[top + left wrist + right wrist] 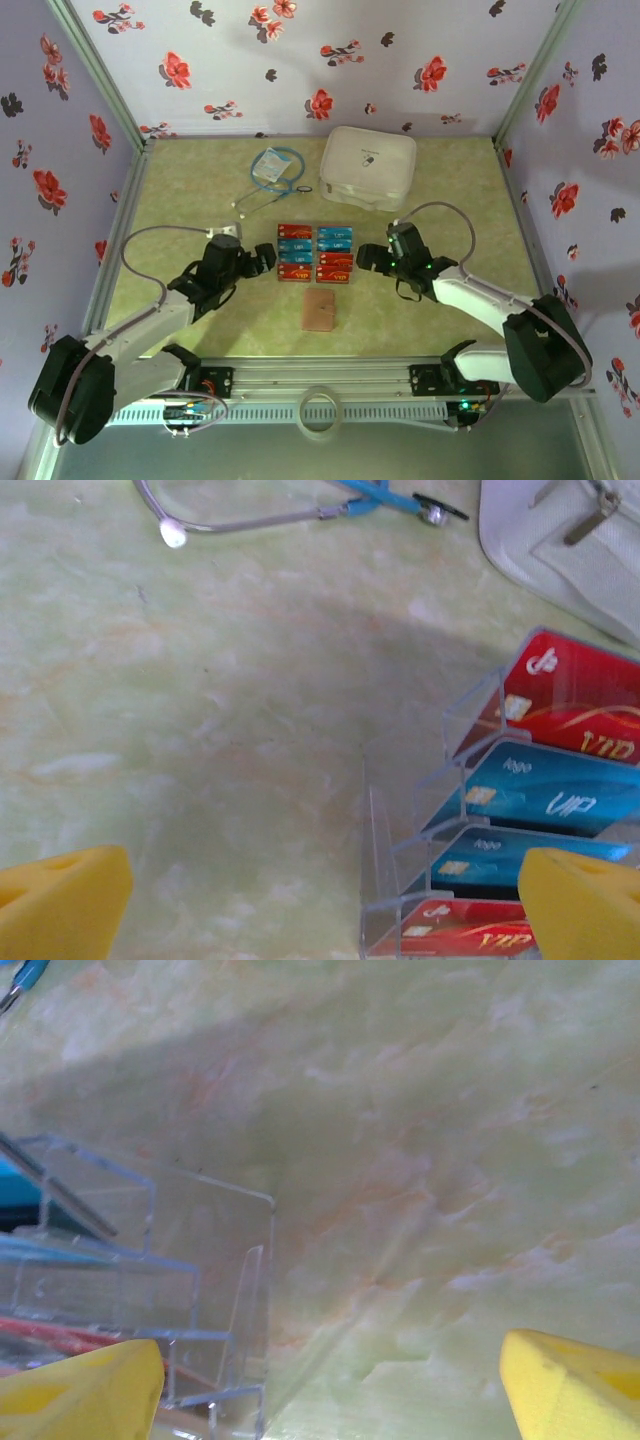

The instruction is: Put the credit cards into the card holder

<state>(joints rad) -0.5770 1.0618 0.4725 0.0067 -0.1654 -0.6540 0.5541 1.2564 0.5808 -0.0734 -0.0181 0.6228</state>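
Two white-and-black arms [150, 325], looping grey cables [440, 204], small green lights [430, 266], yellow pads [60, 905] on the jaws.

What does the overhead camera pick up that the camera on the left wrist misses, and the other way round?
From overhead you gain: the brown card holder lying flat, and the right gripper beside the cards. From the left wrist you gain: the clear stepped stand and its edges, the VIP print, and yellow fingertips set wide apart. Shared: red and blue cards, the stethoscope, the white case, the green table.
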